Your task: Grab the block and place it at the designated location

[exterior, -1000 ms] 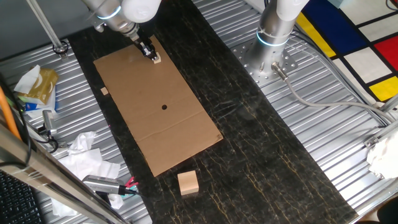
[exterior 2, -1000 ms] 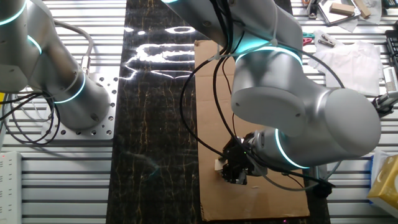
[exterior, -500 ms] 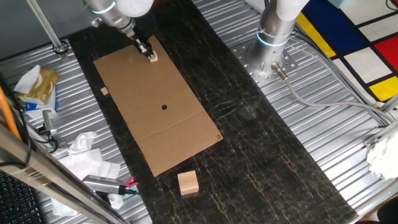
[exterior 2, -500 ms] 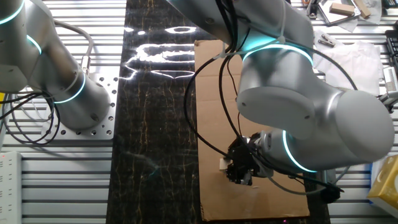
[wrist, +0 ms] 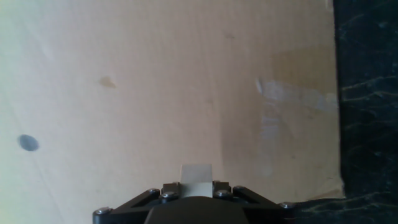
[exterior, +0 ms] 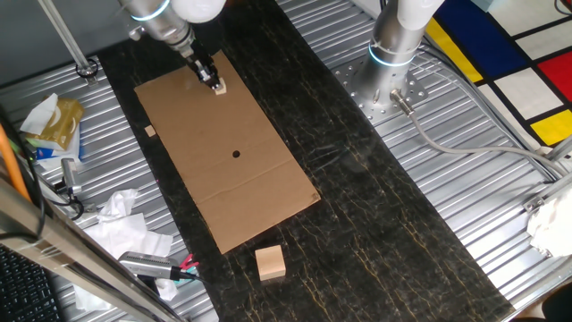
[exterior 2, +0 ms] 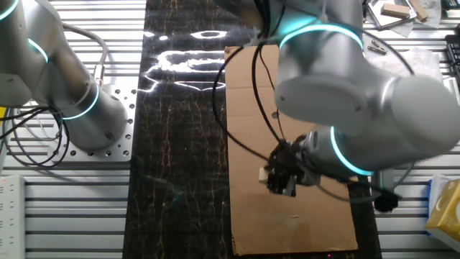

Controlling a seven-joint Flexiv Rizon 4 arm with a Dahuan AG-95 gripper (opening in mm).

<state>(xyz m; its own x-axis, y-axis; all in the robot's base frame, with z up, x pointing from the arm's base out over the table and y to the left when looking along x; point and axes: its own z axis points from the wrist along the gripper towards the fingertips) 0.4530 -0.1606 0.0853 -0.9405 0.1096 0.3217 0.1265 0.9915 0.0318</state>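
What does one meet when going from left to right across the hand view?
Black dot → small beige block held in the gripper → right edge of the cardboard sheet → dark table surface.

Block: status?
Pincer shut on the block, near the cardboard sheet's far corner. Black dot uncovered, not reached. Nothing on the sheet between them.
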